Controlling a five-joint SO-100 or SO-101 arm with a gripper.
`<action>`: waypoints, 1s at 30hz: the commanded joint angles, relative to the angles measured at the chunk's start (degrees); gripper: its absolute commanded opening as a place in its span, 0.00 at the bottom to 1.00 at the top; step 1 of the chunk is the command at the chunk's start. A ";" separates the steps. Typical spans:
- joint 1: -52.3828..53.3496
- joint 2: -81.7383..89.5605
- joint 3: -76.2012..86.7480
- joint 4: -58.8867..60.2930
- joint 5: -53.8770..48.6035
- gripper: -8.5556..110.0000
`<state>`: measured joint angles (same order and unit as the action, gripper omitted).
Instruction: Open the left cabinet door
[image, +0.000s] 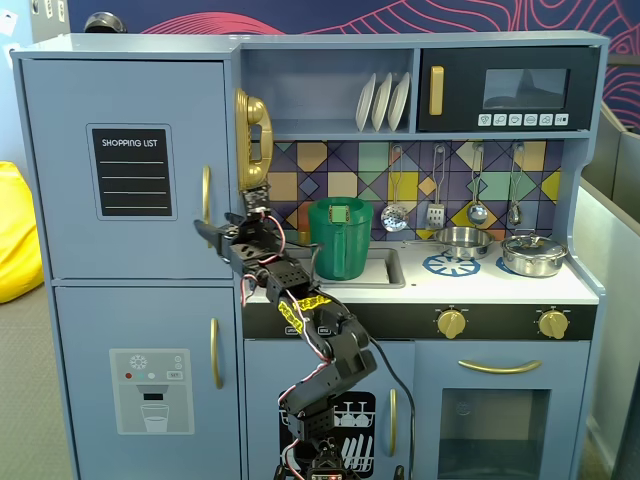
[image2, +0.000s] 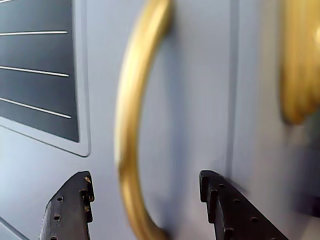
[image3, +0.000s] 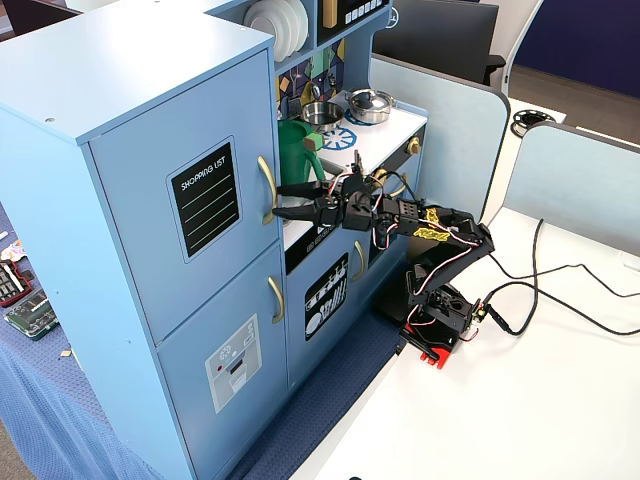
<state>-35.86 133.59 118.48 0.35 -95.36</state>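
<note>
Setting: a blue-grey toy kitchen (image: 140, 45) stands against a patterned wall, with the arm's base on a white table (image3: 520, 400) in front of it.
Left cabinet door (image: 60, 170): upper left of the unit in a fixed view, flush with its frame, so judged not yet opened.
Chalkboard (image: 131, 171): a "SHOPPING LIST" panel mid-door.
Gold handle (image2: 131, 120): vertical and curved, on the door's right edge, opposite where the hinges likely sit.
Gripper (image2: 145, 200): part open, one finger on each side of the handle's lower curve, touching neither; likely placed so to close on the bar and pull.
Gold phone (image: 252, 135): hangs just right of the handle, near enough to snag.
Green pot (image: 340, 238): in the sink, behind the arm.
</note>
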 joint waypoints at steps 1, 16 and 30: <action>-2.29 -1.58 -5.10 -2.11 -2.11 0.25; -22.50 2.55 -3.43 -0.97 -21.97 0.20; -5.71 27.07 6.86 12.22 -16.44 0.19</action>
<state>-49.04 154.07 125.33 7.65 -115.84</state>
